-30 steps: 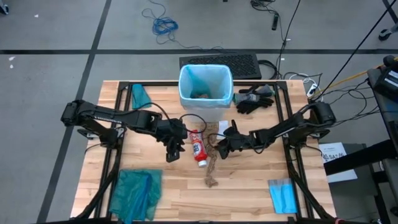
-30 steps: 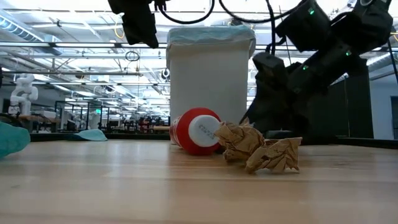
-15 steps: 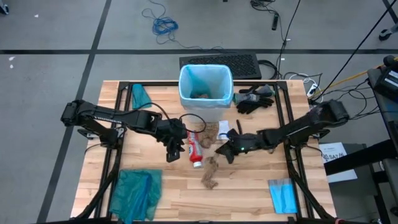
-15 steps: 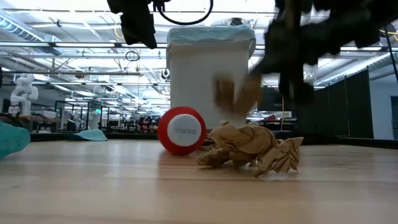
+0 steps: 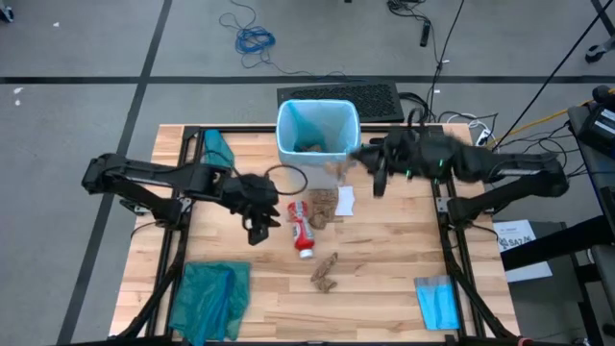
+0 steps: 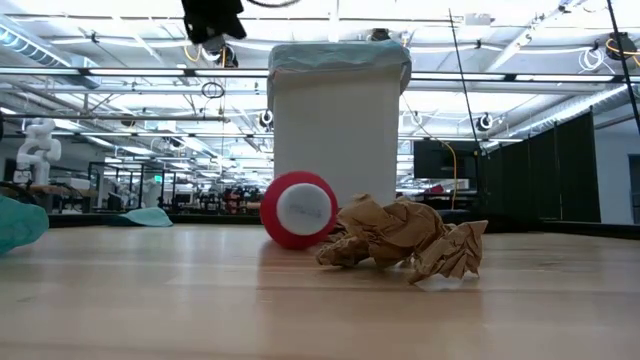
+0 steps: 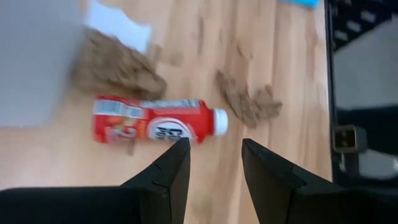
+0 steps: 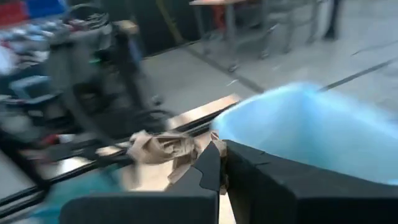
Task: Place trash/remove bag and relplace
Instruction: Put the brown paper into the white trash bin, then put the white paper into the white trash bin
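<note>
Wooden boards make the table (image 5: pixel 384 279) under my two arms, and the white bin (image 5: pixel 318 132) with the light-blue bag (image 5: pixel 293 117) as liner stands at its far edge. My right gripper (image 8: pixel 219 163) is clenched on a crumpled brown paper scrap (image 8: pixel 163 149), and I carry it beside the bin's rim, on the bin's right side in the high view. My left gripper (image 7: pixel 214 160) hangs over the table with its fingers (image 7: pixel 169 171) partly apart and nothing between them, just beside the red-and-white bottle (image 7: pixel 155 119).

I judge the task is in its first part. Some trash already lies at the bottom of the bin, but I cannot tell what it is. On the table I see the bottle on its side, a brown paper scrap (image 5: pixel 323 204) near the bin, a white scrap (image 5: pixel 344 200) touching it, and another brown scrap (image 5: pixel 324 272) nearer to me. All these wait for the bin. After that the bag must come out, and a new one must go in; none of this is begun.

The bottle has a white label with red marks, but I cannot read any word on it.
</note>
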You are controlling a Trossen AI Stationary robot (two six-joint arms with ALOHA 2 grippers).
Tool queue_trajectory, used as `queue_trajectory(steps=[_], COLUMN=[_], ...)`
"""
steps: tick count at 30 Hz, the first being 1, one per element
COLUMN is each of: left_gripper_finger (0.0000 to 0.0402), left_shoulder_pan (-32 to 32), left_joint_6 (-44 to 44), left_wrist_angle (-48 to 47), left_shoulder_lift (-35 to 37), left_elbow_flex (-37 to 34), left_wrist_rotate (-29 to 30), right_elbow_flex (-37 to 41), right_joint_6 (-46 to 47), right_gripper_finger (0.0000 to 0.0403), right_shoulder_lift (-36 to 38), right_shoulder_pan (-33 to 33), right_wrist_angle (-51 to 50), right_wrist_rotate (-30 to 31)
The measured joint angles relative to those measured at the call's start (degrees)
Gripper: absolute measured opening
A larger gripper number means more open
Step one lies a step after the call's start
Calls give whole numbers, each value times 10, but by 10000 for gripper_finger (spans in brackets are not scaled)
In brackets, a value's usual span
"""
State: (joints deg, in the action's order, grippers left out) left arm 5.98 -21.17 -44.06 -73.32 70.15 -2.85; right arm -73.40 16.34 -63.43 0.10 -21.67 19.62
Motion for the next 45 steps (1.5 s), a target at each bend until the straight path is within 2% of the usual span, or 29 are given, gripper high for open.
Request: queue_trajectory(steps=[5,9,14,18,21,26,29,32,38,42,45], left_gripper_finger=[141,141,141,141,141,141,141,141,141,141,141], left_shoulder_pan=[0,0,0,0,0,0,0,0,0,0,0], left_joint_6=[5,5,5,5,5,5,5,5,10,20,20], left_wrist_angle=[16,33,33,31,31,30,28,27,27,28,28], left_shoulder_lift=[31,39,37,36,36,36,36,36,36,36,36], left_elbow_flex=[0,0,0,0,0,0,0,0,0,0,0], left_wrist_rotate=[67,76,78,79,79,79,79,79,79,79,79], right_elbow_flex=[-92,-99,-98,-98,-98,-99,-99,-99,-90,-8,101], right_joint_6=[-80,-85,-103,-118,-116,-91,-76,-76,-64,-17,35], right_gripper_finger=[0,0,3,42,91,173,196,197,170,152,142], right_shoulder_lift=[-56,-112,-187,-201,-197,-164,-131,-85,-24,28,82], right_shoulder_pan=[-108,-186,-230,-242,-242,-245,-248,-238,-187,-141,-124], right_wrist_angle=[-60,-68,-50,11,31,32,1,-65,-250,-241,-179], right_wrist_rotate=[-25,-111,-158,-260,-286,-287,-292,-277,-210,-176,-153])
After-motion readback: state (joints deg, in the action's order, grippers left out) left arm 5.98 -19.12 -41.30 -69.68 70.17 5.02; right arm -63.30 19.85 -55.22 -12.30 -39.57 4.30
